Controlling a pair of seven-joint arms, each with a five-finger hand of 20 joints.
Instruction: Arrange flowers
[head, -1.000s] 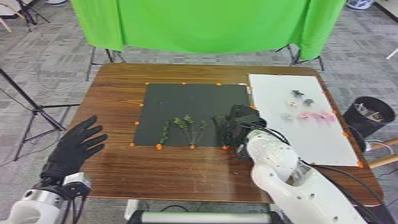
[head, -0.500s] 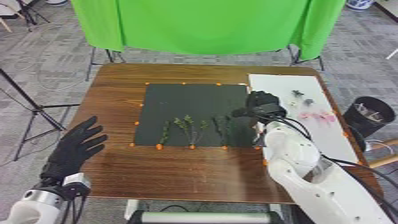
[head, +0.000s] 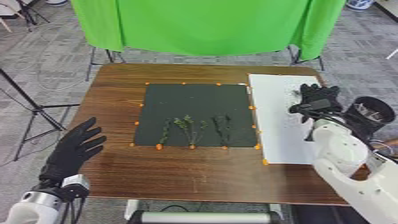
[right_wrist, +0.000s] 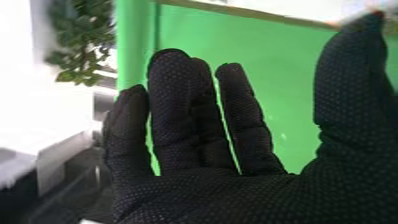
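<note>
In the head view my right hand (head: 319, 101) is over the right part of the white sheet (head: 282, 135), covering the flowers there; a bit of dark flower (head: 297, 93) shows beside it. Straight, spread fingers and a thumb standing apart show on the right hand (right_wrist: 209, 145) in the right wrist view, holding nothing. On the black sheet (head: 191, 97), leafy green stems (head: 185, 125) and a darker stem pair (head: 222, 126) lie along the near edge, with a thin green sprig (head: 165, 131) at their left. My left hand (head: 75, 146) is open over the table's left edge.
The brown wooden table (head: 178, 172) carries both sheets, with orange markers (head: 160, 147) along their edges. A black bin (head: 371, 109) stands off the right edge, close to my right hand. A green cloth (head: 209, 25) hangs behind the table.
My right hand has moved right, from the black sheet's near right part to over the flowers on the white sheet. The dark stems it covered are now in sight. The left hand stays put.
</note>
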